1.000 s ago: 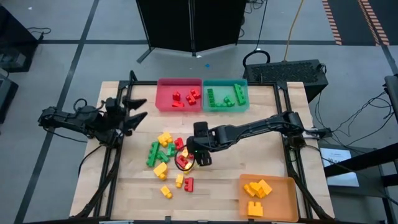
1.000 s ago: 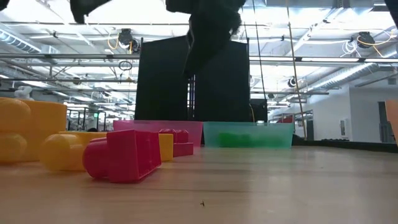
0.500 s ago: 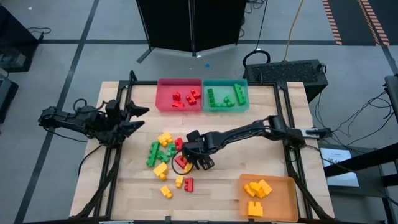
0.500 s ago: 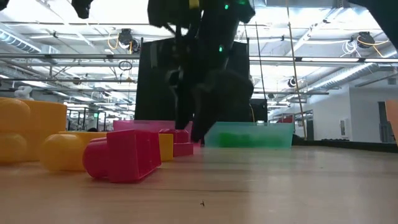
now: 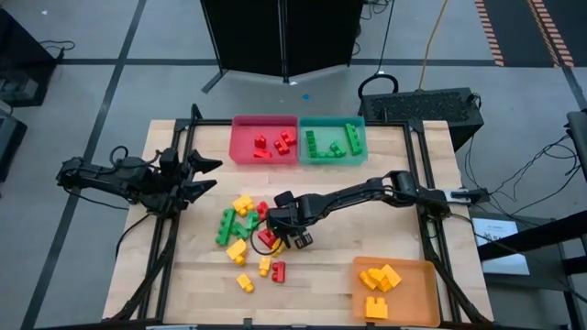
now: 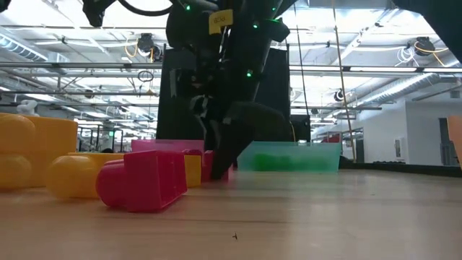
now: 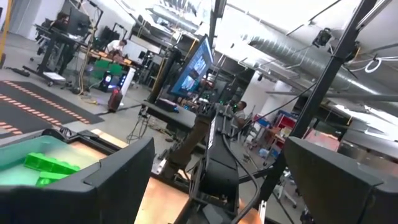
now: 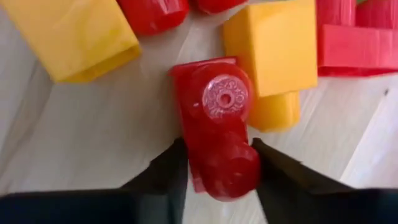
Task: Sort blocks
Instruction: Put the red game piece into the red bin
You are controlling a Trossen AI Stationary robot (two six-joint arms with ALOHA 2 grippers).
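Loose red, green and yellow blocks point(image 5: 243, 229) lie in a pile on the wooden table, left of centre. My right gripper point(image 5: 280, 236) is down at the pile's right side, its fingers on either side of a small red studded block point(image 8: 217, 118) that lies on the table between yellow and red neighbours. In the low view the right gripper point(image 6: 216, 162) reaches the table behind a big red block point(image 6: 141, 180). My left gripper point(image 5: 197, 174) hovers open near the table's left edge, away from the blocks; the left wrist view shows the left gripper point(image 7: 217, 186) with fingers wide apart. My right gripper pinches the red block between its two fingers at the block's end stud point(image 8: 227, 171). One finger point(image 8: 165, 177) is on each long side. The fingers come from above, pointing down. The block lies on the table, its studs turned toward the wrist camera.
A red tray point(image 5: 240, 151) and a teal tray point(image 5: 359, 151) stand at the far edge, holding red and green blocks. An orange tray point(image 5: 417, 275) with yellow blocks sits at the near right corner. Bare wood lies between the pile and the orange tray.
My right gripper has moved down and a little toward the table's left and near edges, from above the pile until its fingers reach the table around the red block. The blocks have stayed in place.
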